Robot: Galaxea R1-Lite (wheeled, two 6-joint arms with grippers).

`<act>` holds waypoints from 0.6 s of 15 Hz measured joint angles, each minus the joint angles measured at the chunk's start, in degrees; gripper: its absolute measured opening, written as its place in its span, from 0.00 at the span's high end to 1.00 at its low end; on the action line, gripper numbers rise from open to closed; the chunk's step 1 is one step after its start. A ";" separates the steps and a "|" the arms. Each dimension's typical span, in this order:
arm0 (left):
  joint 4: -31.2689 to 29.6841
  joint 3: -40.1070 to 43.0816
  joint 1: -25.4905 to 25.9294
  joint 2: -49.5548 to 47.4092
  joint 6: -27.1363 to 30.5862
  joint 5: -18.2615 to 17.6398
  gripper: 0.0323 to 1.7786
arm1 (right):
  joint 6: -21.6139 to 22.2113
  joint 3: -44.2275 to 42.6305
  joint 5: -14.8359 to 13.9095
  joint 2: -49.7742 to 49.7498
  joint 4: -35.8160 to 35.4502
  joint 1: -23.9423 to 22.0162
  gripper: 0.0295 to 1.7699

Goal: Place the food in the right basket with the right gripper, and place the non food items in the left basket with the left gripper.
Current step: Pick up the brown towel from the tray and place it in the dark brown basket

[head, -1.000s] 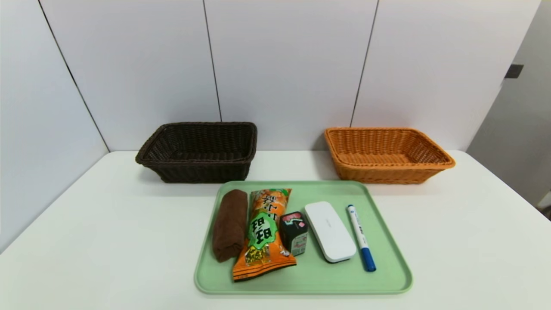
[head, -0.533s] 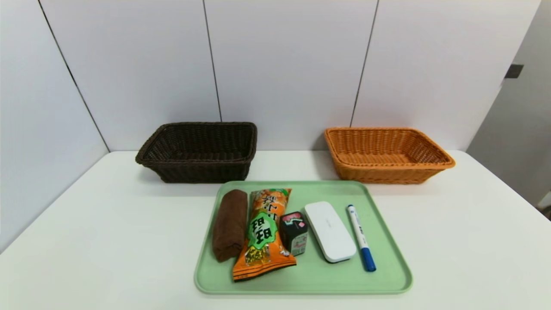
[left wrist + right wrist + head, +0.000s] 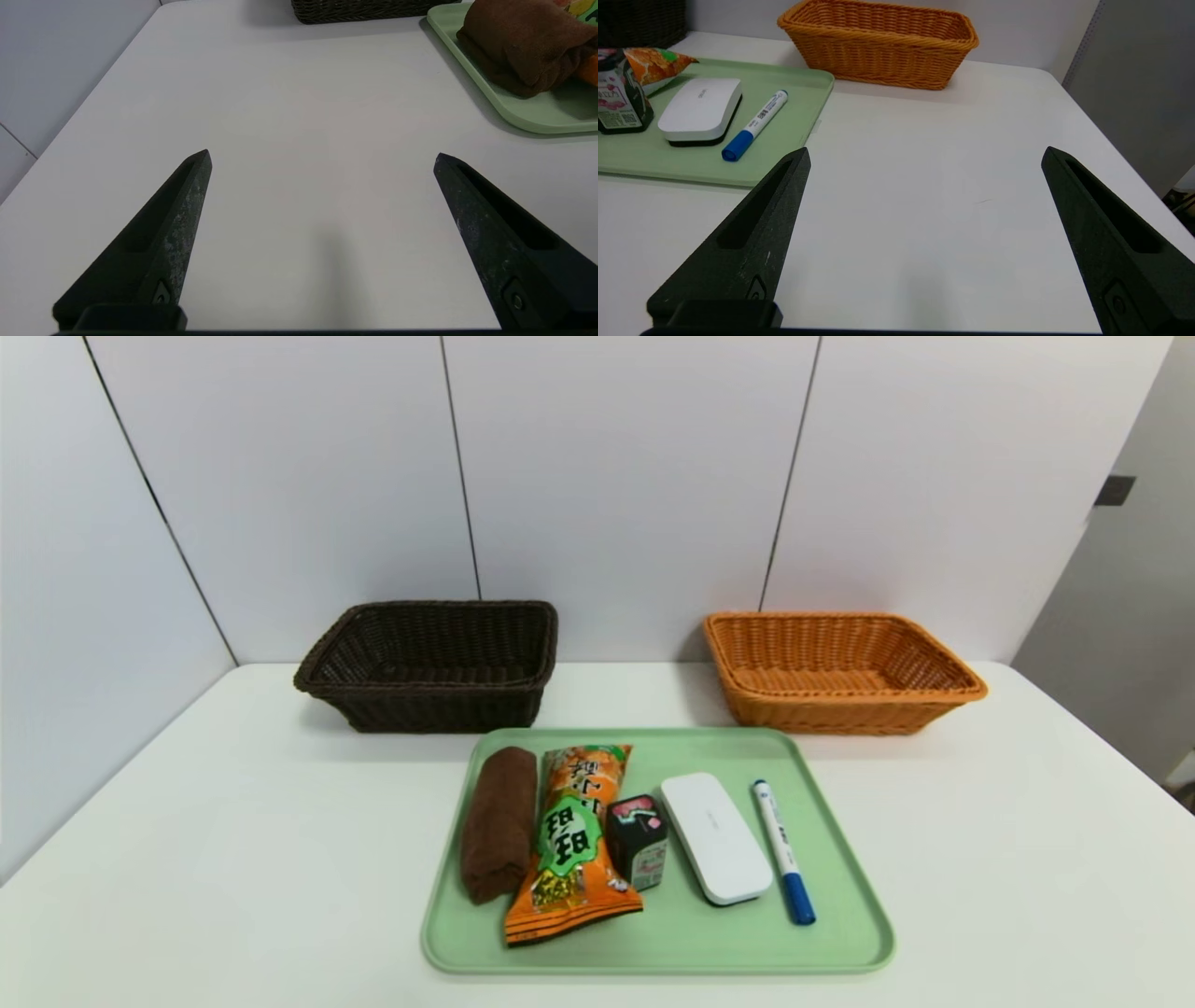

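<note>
Sorting unstarted. Left gripper, right gripper over counter, jaws spread. I judge snack bag needs right-arm reach.

The left hand hovers above the table, fingers spread wide and grasping nothing; the right hand likewise hangs over the table, its two dark fingers wide apart.

"旺旺" on orange snack pkt
</note>
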 joint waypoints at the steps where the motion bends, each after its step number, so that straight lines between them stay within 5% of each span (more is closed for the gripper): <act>1: 2.29 -2.97 -0.01 0.27 -0.02 -0.05 0.05 | 0.00 -3.19 -0.07 0.29 2.79 0.02 0.03; 4: 9.62 -12.04 -0.12 5.10 -1.56 -0.09 0.05 | -0.06 -13.81 -1.49 4.02 9.84 0.00 0.03; 9: 11.39 -24.83 -1.23 24.20 -5.11 -0.06 0.05 | -0.22 -24.64 -2.39 17.97 14.64 -0.01 0.03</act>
